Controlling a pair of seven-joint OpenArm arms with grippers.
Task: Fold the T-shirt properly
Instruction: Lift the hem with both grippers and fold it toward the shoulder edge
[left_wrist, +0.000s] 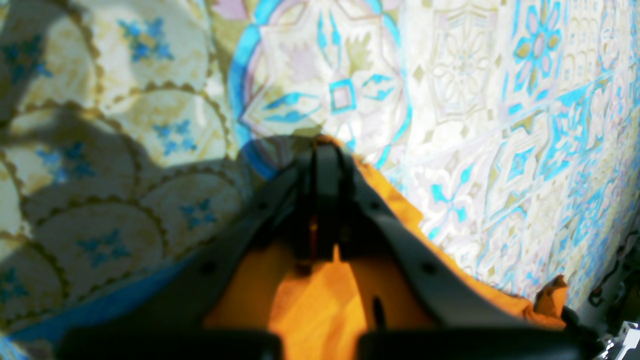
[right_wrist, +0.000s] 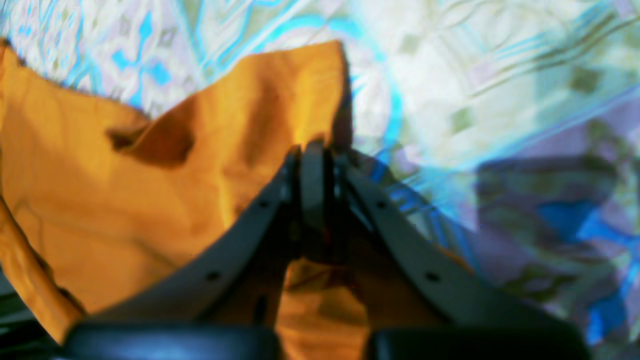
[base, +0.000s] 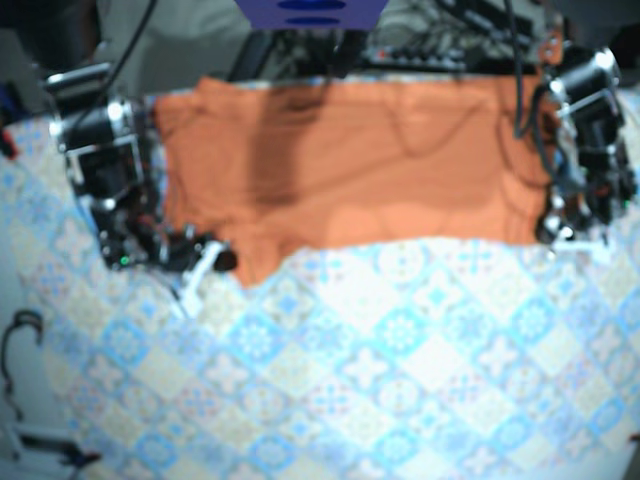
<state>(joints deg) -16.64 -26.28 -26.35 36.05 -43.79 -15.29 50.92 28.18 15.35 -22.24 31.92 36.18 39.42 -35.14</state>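
Orange cotton fills the space under and behind both grippers: the T-shirt (base: 350, 170) lies spread wide across the far part of the table, stretched between the two arms. The left gripper (left_wrist: 325, 145) has its two dark fingers pressed together with no gap. A sliver of orange shows right at their tips and more cloth runs back beneath them, so it is clamped on the shirt's edge. Ahead of that gripper and to its left lies only the tablecloth (left_wrist: 500, 125), patterned in blue, cream and pale lilac tiles. The right gripper (right_wrist: 314, 147) is likewise closed, its fingers meeting on a raised peak of the fabric. From there the shirt falls away to that gripper's left in soft wrinkles with one dark crease, while patterned cloth and a blue shadow lie to its right. From above, each gripper sits at one lower corner of the garment. The hem between them runs roughly straight, dipping into a small point beside the right gripper.
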